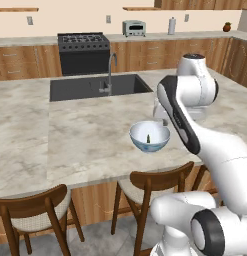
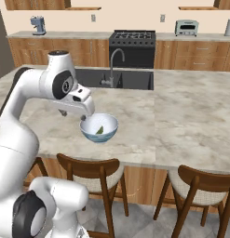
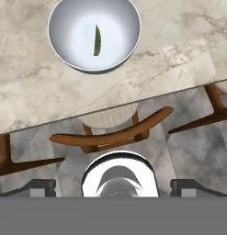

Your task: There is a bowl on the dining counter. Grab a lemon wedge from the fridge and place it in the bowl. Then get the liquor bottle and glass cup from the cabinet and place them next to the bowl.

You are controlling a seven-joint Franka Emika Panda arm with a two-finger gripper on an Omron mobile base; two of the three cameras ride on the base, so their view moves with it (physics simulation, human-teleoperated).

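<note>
Two wooden chairs (image 1: 156,186) tucked under the table's (image 1: 80,135) near edge, just this side of the bowl (image 1: 149,136). Bowl itself parked on the table close to that near edge, upright, pale blue-white with a bluish outside. Lemon wedge (image 3: 97,40) lying inside the bowl on its floor, a thin yellow-green sliver. Pincer (image 3: 113,188) raised well short of the bowl and looking down, tips spread wide to either edge of the hand view, empty, touching neither bowl nor wedge. Arm's white wrist (image 2: 77,102) hanging just beside the bowl on the side away from the tap in the right base view. Beyond the bowl, a dark sink (image 1: 97,86) sunk into the table, with curved tap (image 1: 110,75) at its edge. Farther past the bowl, against the back wall, a black stove (image 1: 83,52), and a toaster (image 1: 134,27) on the wood-fronted rear counter.
</note>
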